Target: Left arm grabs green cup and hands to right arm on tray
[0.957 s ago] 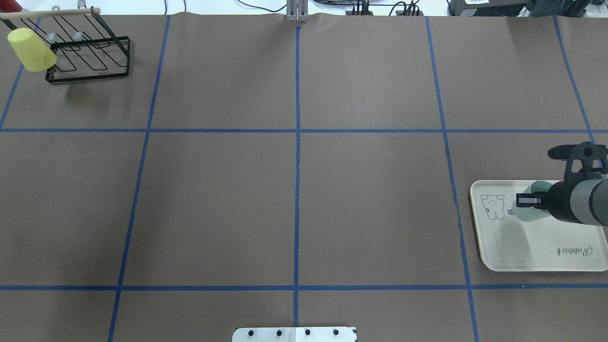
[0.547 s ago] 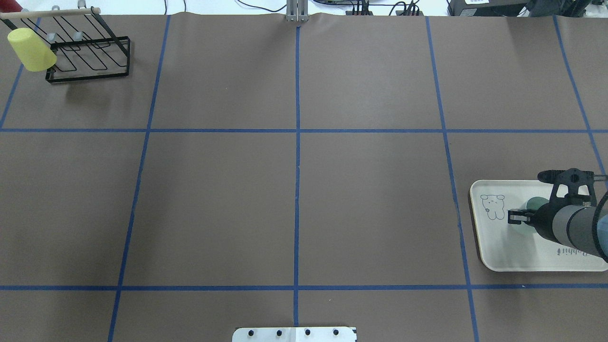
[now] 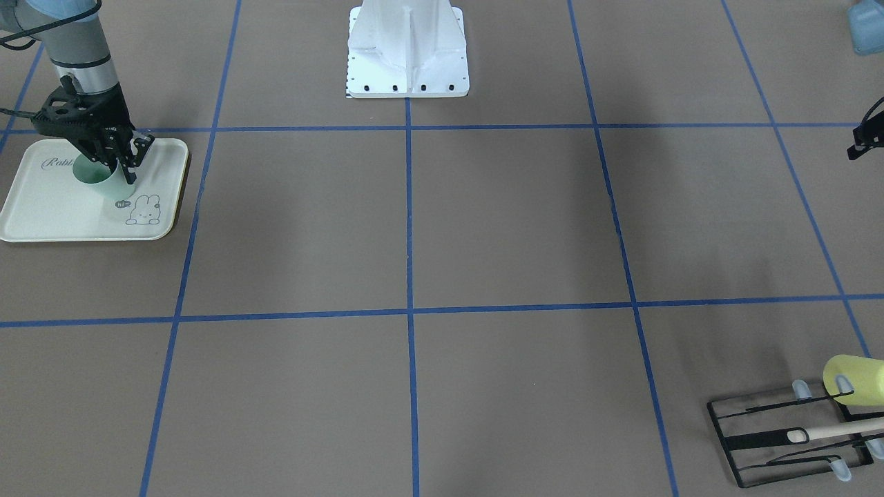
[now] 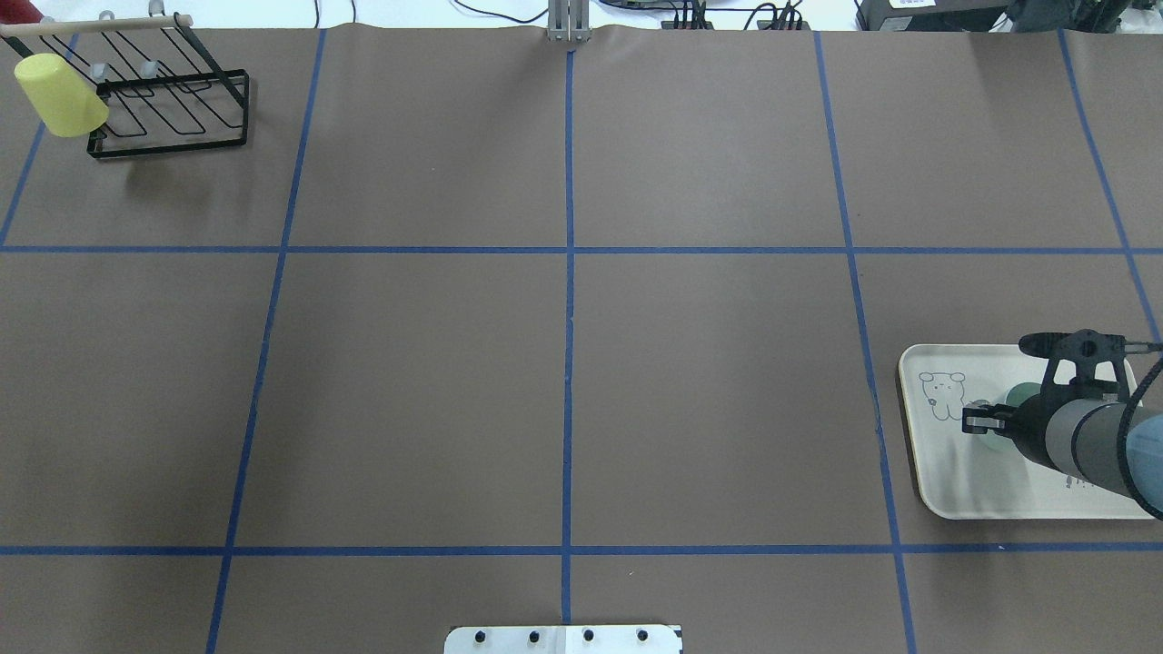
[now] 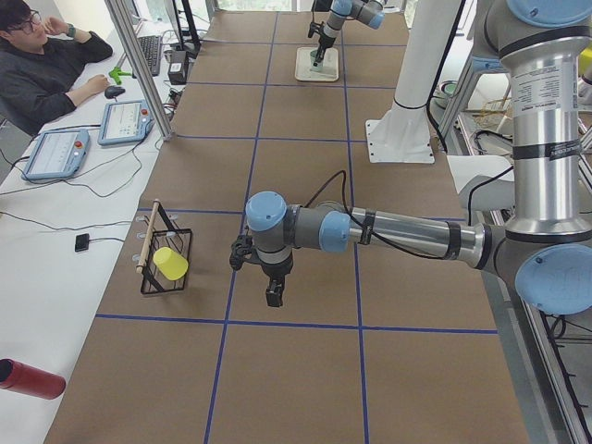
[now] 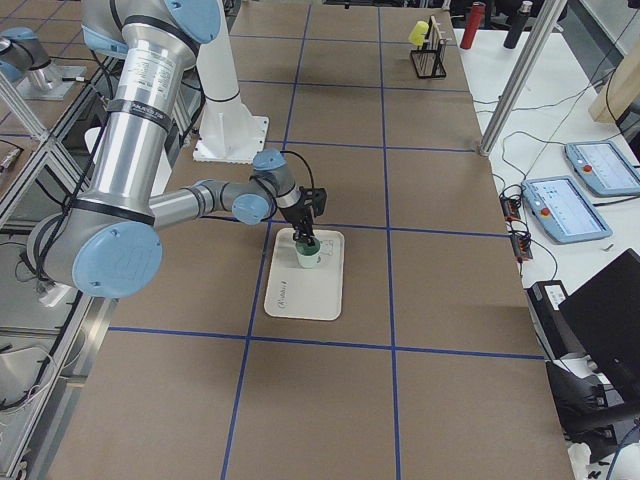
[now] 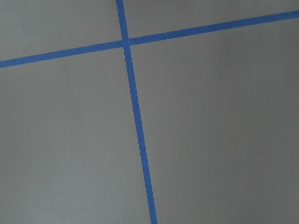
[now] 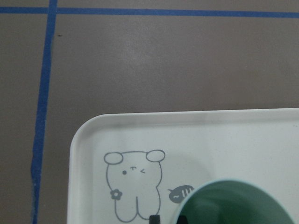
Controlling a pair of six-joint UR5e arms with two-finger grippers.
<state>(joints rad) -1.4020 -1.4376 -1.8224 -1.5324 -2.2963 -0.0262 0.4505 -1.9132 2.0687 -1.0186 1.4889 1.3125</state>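
Pinching the green cup [image 3: 109, 186] by its wall, one finger inside the rim and one outside, the right tool [image 3: 117, 169] has the cup upright, mouth up, on the tray [image 3: 41, 222], toward the tray's bunny end. Whether the cup's base sits fully flat I cannot tell.

The main risk, I judge, lies in letting go. A light plastic cup can cling to a finger pad. If the tool rises before the fingers part wide enough, the inner finger may hook the rim and tip the cup or drag it toward the tray's edge. Releasing with the base short of the tray would let the cup drop and perhaps roll off onto the desk [image 3: 483, 221]. Pressing down too hard could shove the light tray sideways.

Far from the tray, the left arm [image 5: 398, 231] hangs over bare desk. The left tool [image 5: 274, 296] points down, and whether its fingers are apart or together I cannot tell. It is near the rack [image 3: 780, 442] carrying a yellow cup [image 3: 856, 376], so a careless swing there could knock the rack.

As for writing, the tray bears the script [image 3: 54, 163] "Rabbit" at the end away from the bunny, partly hidden by the right tool in the front-facing view. Next comes a small speech bubble [image 3: 123, 203] that seems to read "hi", just beside the bunny drawing [image 3: 143, 209]. Nothing else is legible.
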